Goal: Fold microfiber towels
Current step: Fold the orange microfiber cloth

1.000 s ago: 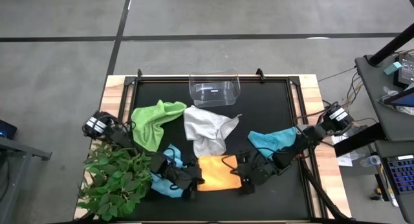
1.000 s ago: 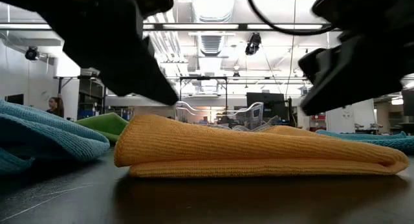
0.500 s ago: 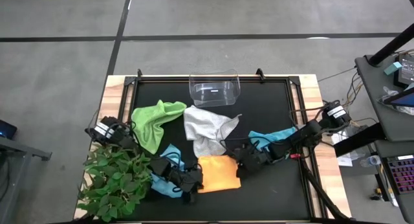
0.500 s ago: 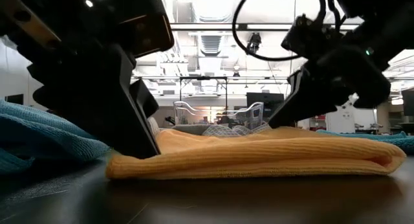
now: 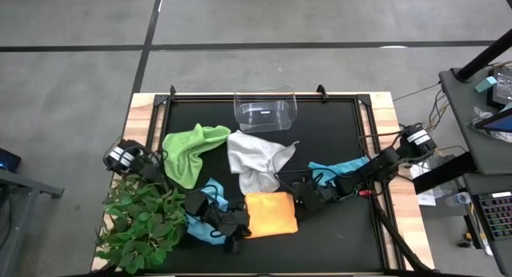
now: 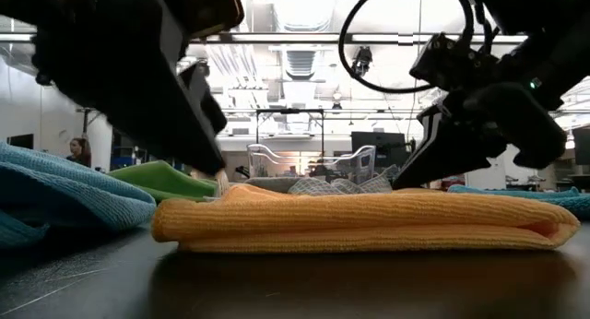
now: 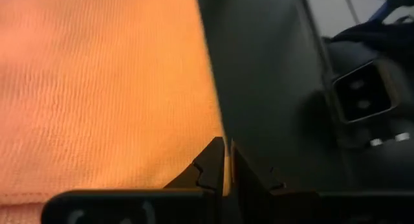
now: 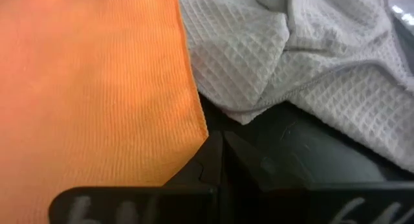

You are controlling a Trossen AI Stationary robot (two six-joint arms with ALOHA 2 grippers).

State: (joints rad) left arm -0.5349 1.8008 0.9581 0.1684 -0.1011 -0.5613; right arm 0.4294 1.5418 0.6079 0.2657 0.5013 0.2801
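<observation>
A yellow-orange towel (image 5: 270, 214) lies folded flat on the black mat, its fold toward the near edge (image 6: 369, 222). My left gripper (image 5: 240, 222) is shut, and its fingertips (image 7: 226, 153) stand at the towel's left near edge. My right gripper (image 5: 299, 195) is also shut, its tips (image 8: 220, 146) at the towel's far right corner. A lime green towel (image 5: 192, 149), a grey-white one (image 5: 254, 161), a teal one (image 5: 340, 171) and a light blue one (image 5: 204, 213) lie crumpled around it. My left gripper has its shut tips at the orange towel's left end (image 6: 219, 179), slanting down from the table's left; whether they touch the cloth I cannot tell. My right gripper has its shut tips beside the towel's far right corner (image 8: 202, 130), slanting down from the right; the towel's top hides the tips in the low view, so touch cannot be told.
A clear plastic bin (image 5: 265, 109) stands at the far edge of the mat. A leafy green plant (image 5: 140, 229) fills the near left corner beside my left arm. Bare mat (image 5: 336, 229) lies to the near right.
My right gripper has gone from the towel's near right side toward the far edge and a little left, ending at its far right corner. My left gripper dipped onto the towel's left end and came back up slightly. That puffed-up end now lies lower and flatter.
</observation>
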